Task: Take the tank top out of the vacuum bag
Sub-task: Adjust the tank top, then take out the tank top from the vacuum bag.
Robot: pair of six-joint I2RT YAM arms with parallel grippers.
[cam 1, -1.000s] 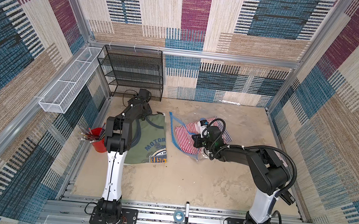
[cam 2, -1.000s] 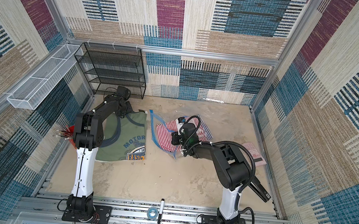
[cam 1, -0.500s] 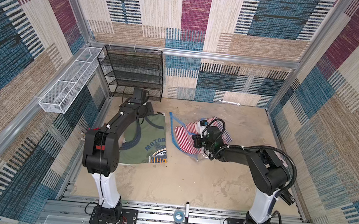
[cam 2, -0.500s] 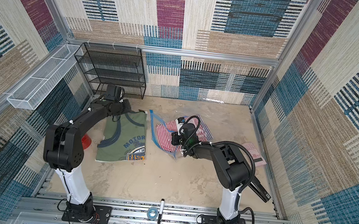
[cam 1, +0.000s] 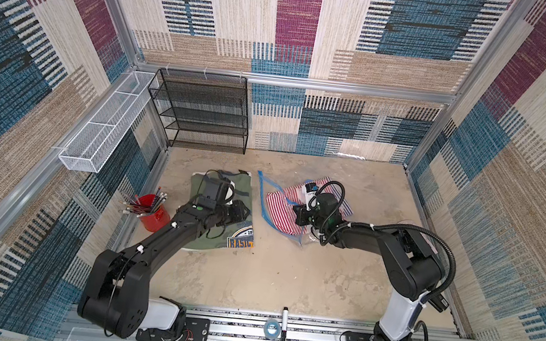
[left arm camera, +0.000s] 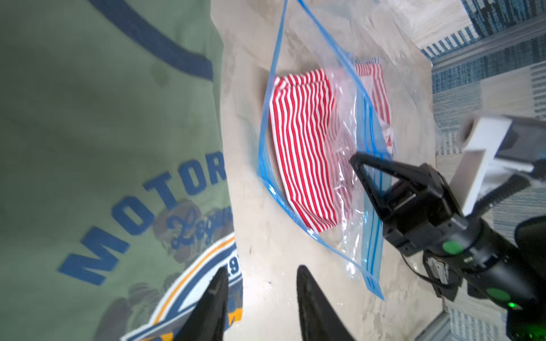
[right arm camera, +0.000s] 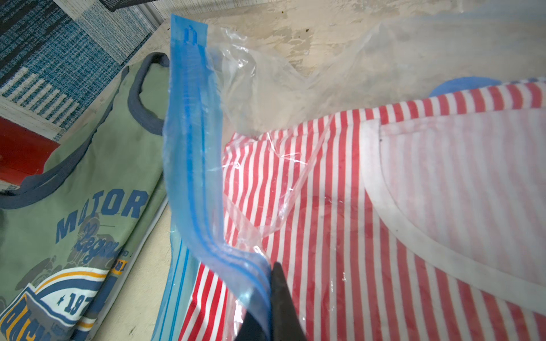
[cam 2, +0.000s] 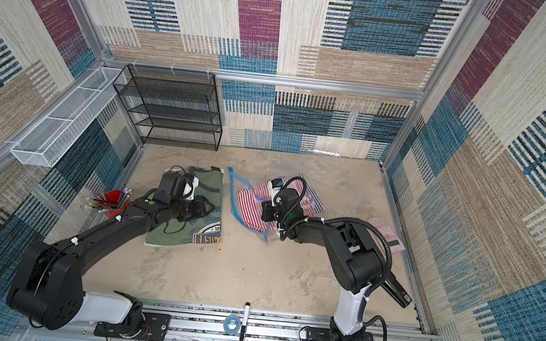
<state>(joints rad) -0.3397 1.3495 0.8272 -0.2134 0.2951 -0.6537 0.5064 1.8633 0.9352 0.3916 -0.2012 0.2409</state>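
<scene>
- Nearest, the red plastic cup full of pencils stands just beside the forearm of the left arm. A wide swing of this arm can tip it and scatter the pencils over the sandy-beige table.
- The left gripper is empty, with its jaws about half apart. It hangs over the border between the green printed tank top with navy trim and the bare table. If it descends here, it catches the green cloth, which already lies outside, and not the wanted garment.
- The red-and-white striped tank top is still inside the large clear crinkly vacuum bag, on the lower layer at the open mouth. A grasp that goes too deep can pinch this lower plastic together with the fabric. Then the whole bag travels with the pull, because nothing presses it down.
- The right gripper is closed on the upper bright blue zip-seal strip and holds it lifted. The strip is thin and smooth, and only the tips grip it. I judge that a tug from the fabric can slip it free, and then the mouth falls flat.
- The two grippers are near each other at this mouth, so a careless reach can make them collide.
- Farther in, the striped cloth lies under wrinkled plastic near a round blue shape, probably the valve. Its white-edged straps may snag there.
</scene>
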